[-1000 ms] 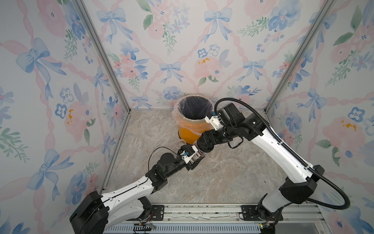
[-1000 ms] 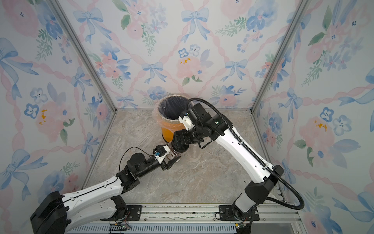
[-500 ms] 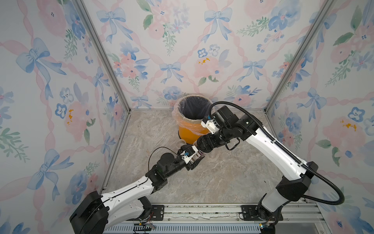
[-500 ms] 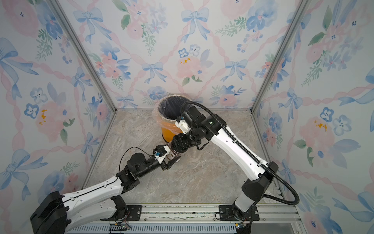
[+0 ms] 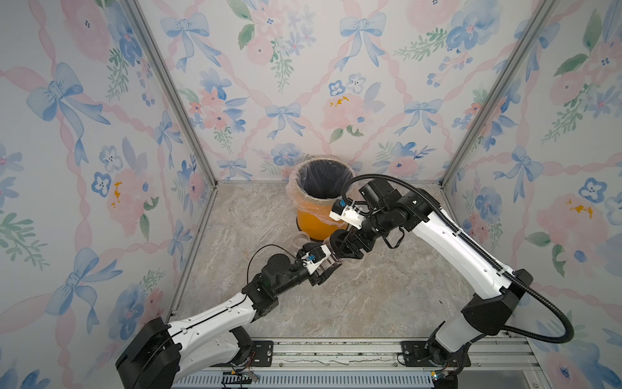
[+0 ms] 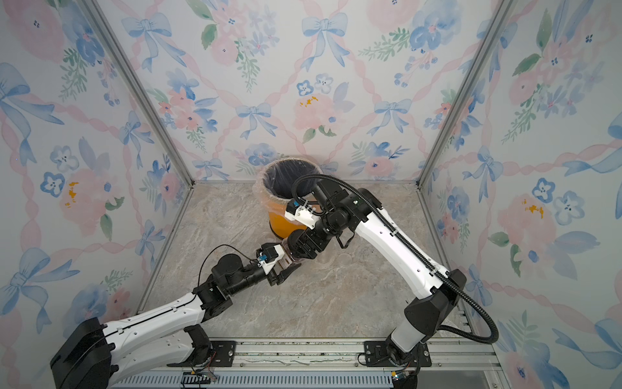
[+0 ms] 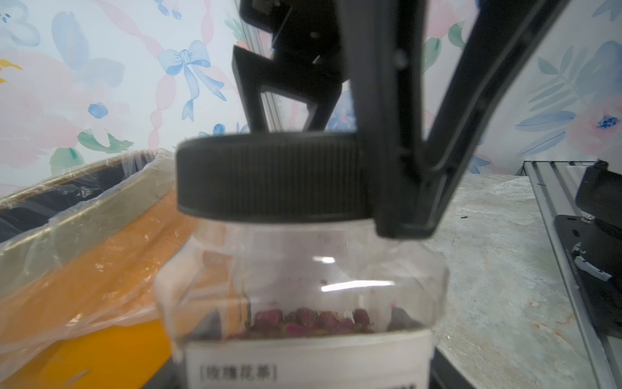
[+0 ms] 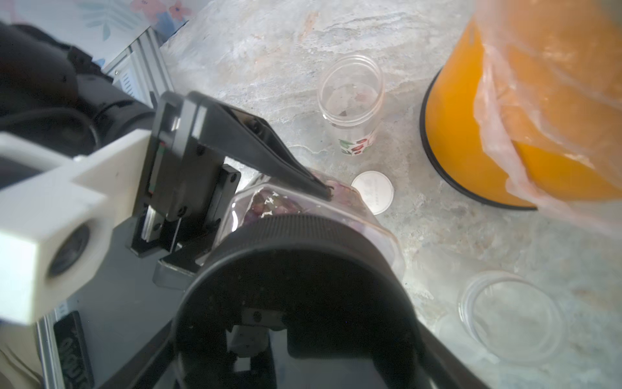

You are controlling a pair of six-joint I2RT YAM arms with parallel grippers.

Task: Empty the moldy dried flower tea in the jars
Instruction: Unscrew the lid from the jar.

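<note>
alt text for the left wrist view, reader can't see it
A clear squarish jar with a ribbed black lid fills the frame, the jaws of the right gripper closed on the lid. Reddish dried flower buds lie low inside above a white label; an orange lined bin stands close by.

the squarish jar is cut off at its base, its label blurred

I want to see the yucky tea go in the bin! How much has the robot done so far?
One small jar stands open and nearly empty, a white lid lying nearby. Right now the left hand holds the labelled jar while the right hand grips its black lid. Left: get that lid off and tip the tea into the orange bin.
</note>
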